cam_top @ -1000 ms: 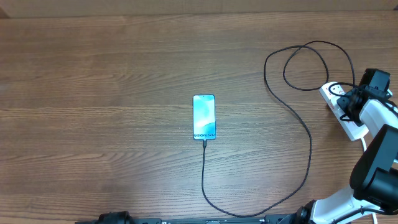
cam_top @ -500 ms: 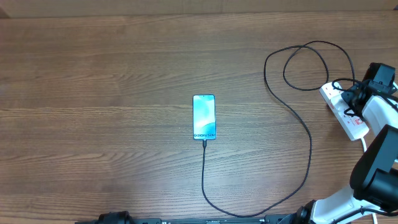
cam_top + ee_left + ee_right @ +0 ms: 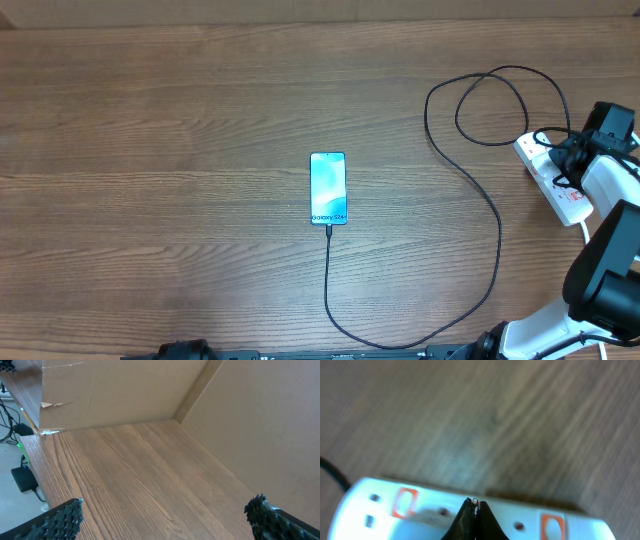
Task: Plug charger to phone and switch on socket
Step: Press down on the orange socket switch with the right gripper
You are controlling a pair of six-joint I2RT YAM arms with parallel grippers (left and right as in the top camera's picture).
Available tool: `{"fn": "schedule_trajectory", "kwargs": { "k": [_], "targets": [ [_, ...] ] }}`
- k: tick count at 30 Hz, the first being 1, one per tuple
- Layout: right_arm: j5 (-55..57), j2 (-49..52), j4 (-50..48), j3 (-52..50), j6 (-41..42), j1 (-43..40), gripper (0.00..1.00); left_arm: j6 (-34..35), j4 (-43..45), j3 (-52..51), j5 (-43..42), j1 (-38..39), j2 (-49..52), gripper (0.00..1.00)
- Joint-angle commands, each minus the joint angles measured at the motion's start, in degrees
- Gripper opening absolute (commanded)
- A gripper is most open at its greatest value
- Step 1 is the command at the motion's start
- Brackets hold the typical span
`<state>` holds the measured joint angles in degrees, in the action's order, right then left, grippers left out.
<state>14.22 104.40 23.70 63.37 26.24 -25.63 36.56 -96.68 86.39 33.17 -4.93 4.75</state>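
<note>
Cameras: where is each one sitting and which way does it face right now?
Overhead: fixed above the table, looking straight down at the phone, the charger and the socket; the right arm shows at the right edge.
Left wrist: high over the table, facing cardboard walls; the left gripper's open fingertips show at the bottom corners.
Right wrist: close above the socket, looking down; the right gripper's shut fingertips show at the bottom.
Shared: overhead and right wrist both show the socket.
</note>
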Motion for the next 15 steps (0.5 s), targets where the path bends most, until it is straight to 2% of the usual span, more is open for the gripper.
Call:
{"fn": "schedule_trajectory", "kwargs": {
  "k": [1,15],
  "targets": [
    [-1.9,1.8,1.3,-1.3,1.2,0.5,0.04,0.7,-0.1,0.0,0.2,-0.4,-0.8,1.00],
    [-3.8,1.8,-2.4,-1.3,-0.9,0.5,0.04,0.7,-0.1,0.0,0.2,-0.4,-0.8,0.99]
  ]
}}
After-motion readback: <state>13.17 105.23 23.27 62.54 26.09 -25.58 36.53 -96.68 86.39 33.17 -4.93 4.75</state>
